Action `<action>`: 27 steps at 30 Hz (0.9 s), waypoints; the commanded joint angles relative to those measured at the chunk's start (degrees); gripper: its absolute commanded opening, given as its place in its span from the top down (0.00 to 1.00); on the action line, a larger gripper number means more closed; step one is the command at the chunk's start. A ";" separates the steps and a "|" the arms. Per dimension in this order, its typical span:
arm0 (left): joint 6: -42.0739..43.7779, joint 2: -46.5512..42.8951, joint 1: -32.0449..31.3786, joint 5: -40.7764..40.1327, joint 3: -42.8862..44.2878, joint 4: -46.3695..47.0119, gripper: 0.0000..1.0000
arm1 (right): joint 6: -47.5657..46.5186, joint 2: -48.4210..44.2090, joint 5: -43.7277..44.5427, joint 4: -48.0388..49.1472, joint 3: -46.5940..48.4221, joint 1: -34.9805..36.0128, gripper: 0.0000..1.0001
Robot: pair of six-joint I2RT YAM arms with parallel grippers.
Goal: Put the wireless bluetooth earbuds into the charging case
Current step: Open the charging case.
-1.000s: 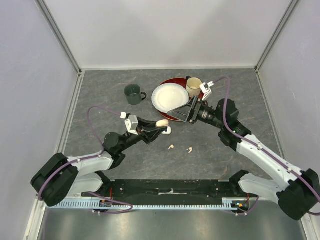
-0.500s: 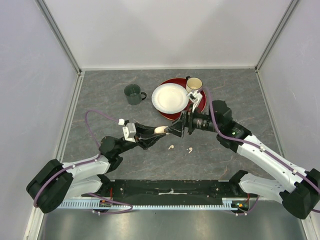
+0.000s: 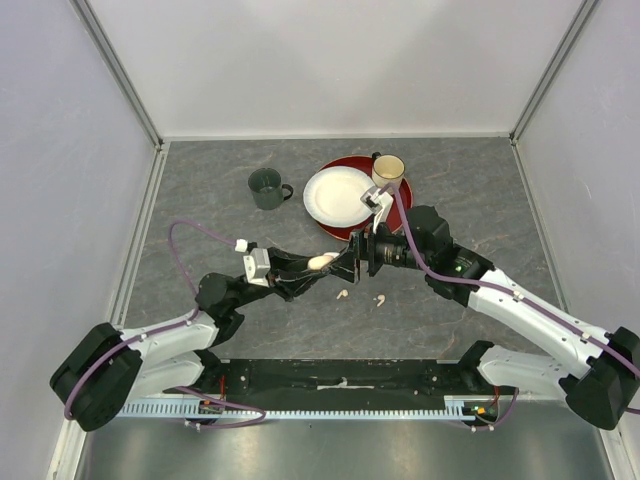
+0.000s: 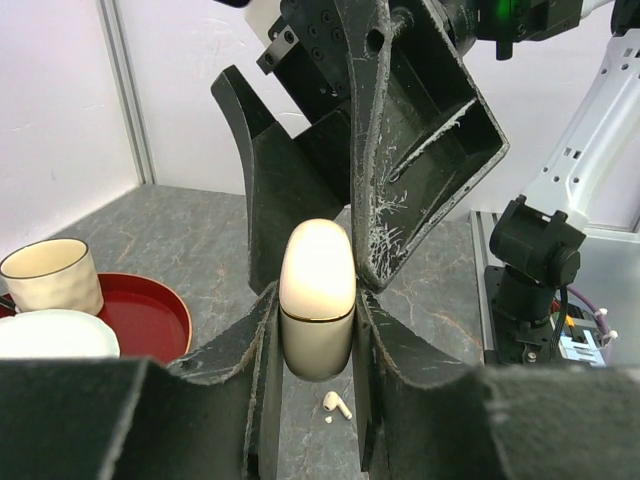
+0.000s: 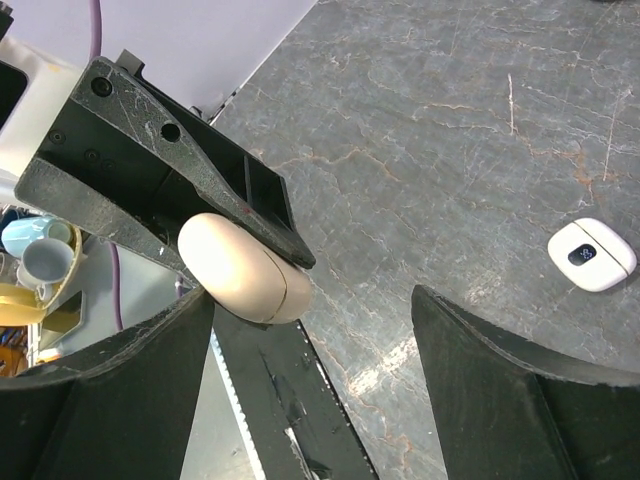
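Seen from above, the earbuds [image 3: 343,294] are specks (colour unclear), and jaws half hide the charging case [image 3: 322,261].

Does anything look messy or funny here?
One earbud and a second earbud lie loose on the table, while the left gripper holds the closed peach case up off it.

Cream charging case [image 4: 317,300], red tray [image 4: 150,315], white plate [image 3: 338,195], dark-green mug [image 3: 265,187], grey marbled table [image 3: 200,190].

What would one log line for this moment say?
left gripper: shut on charging case, lifted | right gripper: open, straddling case top | two earbuds: loose on table
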 commanded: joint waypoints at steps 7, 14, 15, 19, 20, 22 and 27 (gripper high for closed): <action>-0.14 -3.64 -0.47 6.81 -0.56 15.69 0.98 | 3.62 -0.30 6.59 5.04 2.23 -0.50 0.14; 1.44 -5.75 -0.56 6.90 -0.74 11.65 0.98 | 5.73 1.02 6.15 7.58 2.15 -0.68 0.13; 1.53 -5.84 -0.56 6.82 -0.91 11.56 0.98 | 6.08 1.11 5.89 7.76 2.06 -0.68 0.13; 1.70 -6.54 -0.56 5.24 -1.70 11.48 0.98 | 6.79 1.64 3.78 9.51 1.80 -0.68 0.13; 1.88 -6.72 -0.47 4.62 -1.79 11.21 0.98 | 6.96 1.55 3.43 9.87 1.79 -0.68 0.13; 2.84 -7.07 -0.56 3.13 -2.23 10.34 0.98 | 7.14 1.11 2.03 10.83 1.88 -0.68 0.13; 5.22 -8.74 -0.47 -1.09 -3.81 6.38 0.98 | 7.76 -1.61 0.43 13.38 2.23 -0.68 0.12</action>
